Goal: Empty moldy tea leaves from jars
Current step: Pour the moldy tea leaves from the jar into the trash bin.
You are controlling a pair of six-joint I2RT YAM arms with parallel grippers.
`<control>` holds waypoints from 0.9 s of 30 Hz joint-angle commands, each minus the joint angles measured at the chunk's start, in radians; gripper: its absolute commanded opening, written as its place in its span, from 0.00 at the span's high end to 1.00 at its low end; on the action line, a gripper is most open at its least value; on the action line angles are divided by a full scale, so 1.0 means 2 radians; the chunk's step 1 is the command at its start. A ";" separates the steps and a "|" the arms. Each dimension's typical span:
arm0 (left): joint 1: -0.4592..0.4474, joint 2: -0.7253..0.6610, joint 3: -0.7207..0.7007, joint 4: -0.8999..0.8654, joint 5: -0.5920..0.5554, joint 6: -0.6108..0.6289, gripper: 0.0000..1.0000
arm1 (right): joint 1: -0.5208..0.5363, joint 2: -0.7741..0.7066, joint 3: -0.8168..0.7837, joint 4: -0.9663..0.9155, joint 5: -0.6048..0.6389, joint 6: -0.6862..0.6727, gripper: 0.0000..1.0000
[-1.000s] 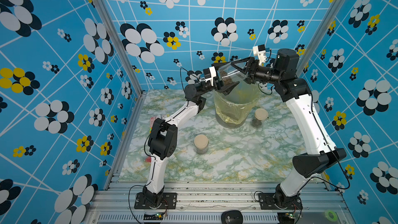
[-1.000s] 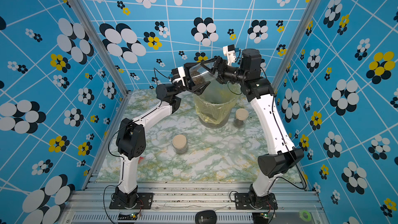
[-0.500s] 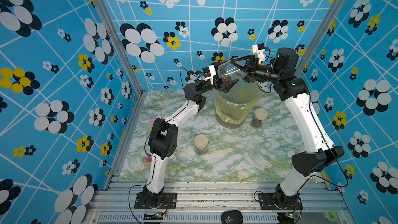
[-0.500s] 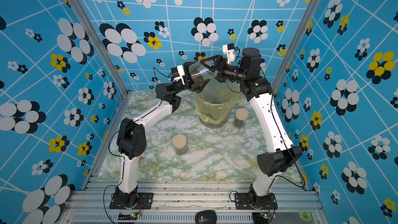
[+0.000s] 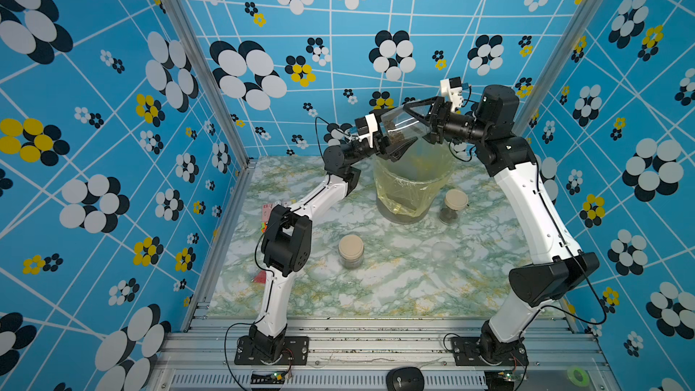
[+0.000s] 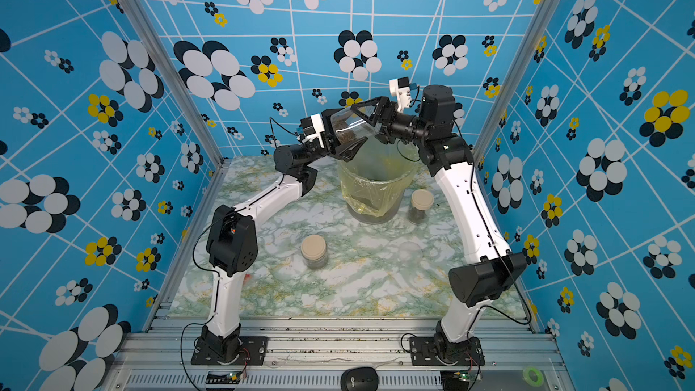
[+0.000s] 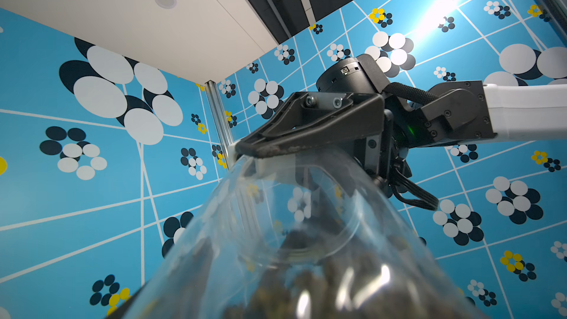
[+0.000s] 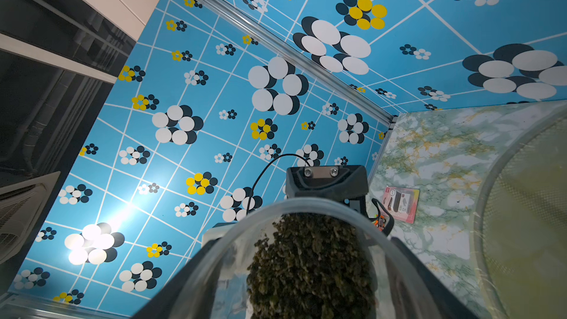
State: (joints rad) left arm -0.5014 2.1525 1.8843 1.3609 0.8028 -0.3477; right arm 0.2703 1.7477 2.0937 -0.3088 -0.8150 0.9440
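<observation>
Jar handling, listed by view.

Top views: a clear jar (image 5: 404, 127) (image 6: 349, 126) is held on its side in the air over the bin (image 5: 395, 191), which is lined with a yellow bag (image 5: 421, 197). The right gripper (image 5: 413, 126) is clamped across one end. The left gripper (image 5: 389, 134) is closed around the opposite end. Tea leaves (image 5: 395, 139) are seen as a dark heap on the jar's lower wall. One beige-lidded jar (image 5: 351, 252) is stood upright on the marbled tabletop (image 5: 395, 287) near the left arm. A second beige-lidded jar (image 5: 453, 204) is stood just beside the bin. A translucent lid (image 5: 442, 252) is laid flat, apart from both.

Left wrist view: the clear jar (image 7: 276, 240) is seen close up, with one right finger (image 7: 306, 139) pressed on its wall. The left fingers themselves are not shown.

Right wrist view: the tea leaves (image 8: 306, 271) are piled inside the jar, which is flanked by dark right fingers (image 8: 171, 286). A pink packet (image 8: 400, 204) is laid on the tabletop.
</observation>
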 commanded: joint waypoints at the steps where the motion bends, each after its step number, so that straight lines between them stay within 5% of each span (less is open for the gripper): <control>1: -0.001 -0.001 0.015 0.017 -0.023 -0.012 0.21 | 0.001 -0.001 -0.012 0.021 -0.019 0.008 0.26; 5: -0.002 0.003 0.023 0.016 -0.019 -0.015 0.05 | 0.000 -0.002 -0.012 0.025 -0.021 0.011 0.28; 15: -0.004 0.002 0.026 0.018 -0.022 -0.015 0.00 | -0.001 -0.003 -0.024 0.045 -0.026 0.028 0.30; 20: -0.004 0.004 0.028 0.017 -0.019 -0.017 0.09 | -0.001 -0.002 -0.024 0.051 -0.027 0.033 0.30; 27: -0.006 0.006 0.034 0.017 -0.023 -0.019 0.34 | -0.002 -0.004 -0.035 0.059 -0.033 0.035 0.26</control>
State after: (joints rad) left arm -0.5014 2.1525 1.9015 1.3582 0.7776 -0.3668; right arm 0.2630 1.7477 2.0480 -0.2119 -0.8402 1.0080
